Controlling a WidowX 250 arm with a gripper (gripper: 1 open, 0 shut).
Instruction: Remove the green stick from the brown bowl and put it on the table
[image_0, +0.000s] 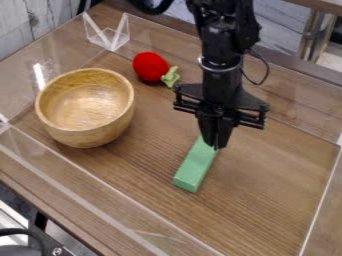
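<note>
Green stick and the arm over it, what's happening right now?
The light-green bar-shaped block lies flat on the brown wood-grain table, outside the round tan wooden bowl, which looks empty. The black gripper points down just above the block's far end with its jaws shut and nothing held. A red strawberry toy sits behind.

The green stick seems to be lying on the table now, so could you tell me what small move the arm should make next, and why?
Probably lift straight up and retreat: the green stick lies flat on the table, outside the brown bowl, and the pincer is shut just above its far end.
</note>
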